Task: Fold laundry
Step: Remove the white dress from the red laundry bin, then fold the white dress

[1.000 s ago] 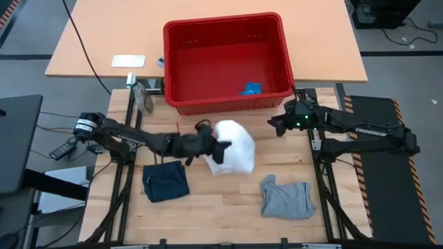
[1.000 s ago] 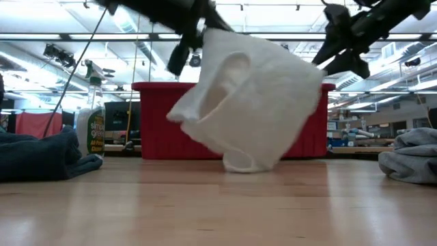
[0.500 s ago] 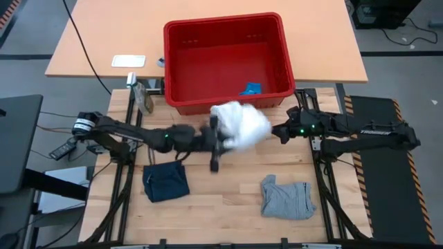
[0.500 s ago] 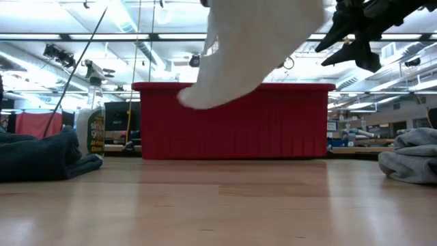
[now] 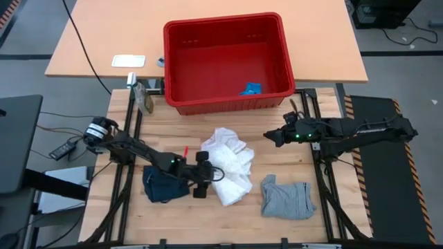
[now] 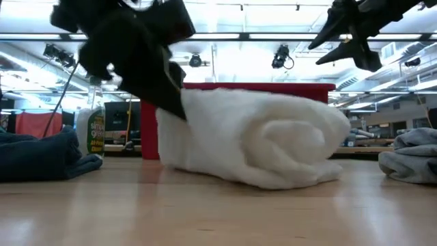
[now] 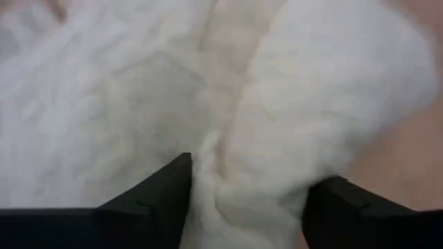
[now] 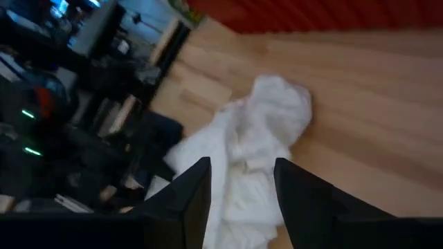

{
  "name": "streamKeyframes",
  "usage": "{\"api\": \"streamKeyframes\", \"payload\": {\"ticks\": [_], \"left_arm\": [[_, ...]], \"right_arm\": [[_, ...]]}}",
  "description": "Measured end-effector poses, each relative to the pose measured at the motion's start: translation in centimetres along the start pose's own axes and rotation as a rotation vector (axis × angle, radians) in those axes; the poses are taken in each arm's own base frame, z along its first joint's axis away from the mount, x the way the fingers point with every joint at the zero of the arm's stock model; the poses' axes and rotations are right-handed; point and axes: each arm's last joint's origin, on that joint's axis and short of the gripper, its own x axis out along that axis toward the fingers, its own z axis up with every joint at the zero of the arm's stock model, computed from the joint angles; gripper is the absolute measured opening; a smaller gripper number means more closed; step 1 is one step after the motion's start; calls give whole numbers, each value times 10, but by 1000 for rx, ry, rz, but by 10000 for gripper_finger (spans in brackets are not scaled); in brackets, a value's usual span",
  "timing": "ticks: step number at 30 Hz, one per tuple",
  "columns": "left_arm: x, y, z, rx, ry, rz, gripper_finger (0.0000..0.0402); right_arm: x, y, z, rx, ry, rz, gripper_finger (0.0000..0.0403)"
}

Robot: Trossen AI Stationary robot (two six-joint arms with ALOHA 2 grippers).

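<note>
Three cloth pieces lie on the wooden worktop (image 5: 228, 218) in front of the red basket (image 5: 228, 59): the white crinkly cloth (image 5: 228, 164) bunched at the centre, the dark navy cloth (image 5: 163, 185) to its left, and the grey cloth (image 5: 287, 198) to its right, apart from the white one. The left claw (image 5: 202, 173) sits low at the white cloth's left edge, between it and the navy cloth; in the left wrist view its fingers (image 7: 149, 204) stand spread with white fabric bulging between them, touching the cloth. The right claw (image 5: 271, 136) hovers above the worktop, right of the white cloth and clear of it, fingers (image 8: 187, 200) parted and holding nothing. A small blue item (image 5: 250, 88) lies inside the basket.
</note>
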Motion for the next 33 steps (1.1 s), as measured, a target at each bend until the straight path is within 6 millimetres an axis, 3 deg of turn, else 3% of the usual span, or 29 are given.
{"api": "streamKeyframes", "payload": {"ticks": [6,10,17,23,28,33], "left_arm": [[-5,-10,-46,-47,116,-16,277],[-12,-16,-53,-124,123,-29,293],[-45,-17,-21,-145,-44,-51,300],[-76,0,-18,-195,-67,100,300],[-76,2,-2,-334,-211,63,300],[-52,6,1,-366,-245,103,300]], "right_arm": [[26,9,-23,-3,161,-5,166],[50,16,-47,-33,280,-7,166],[94,30,-82,-146,370,123,166],[131,36,-98,-199,384,285,165],[158,12,-101,-166,377,145,161],[175,-5,-91,-121,207,-8,157]]}}
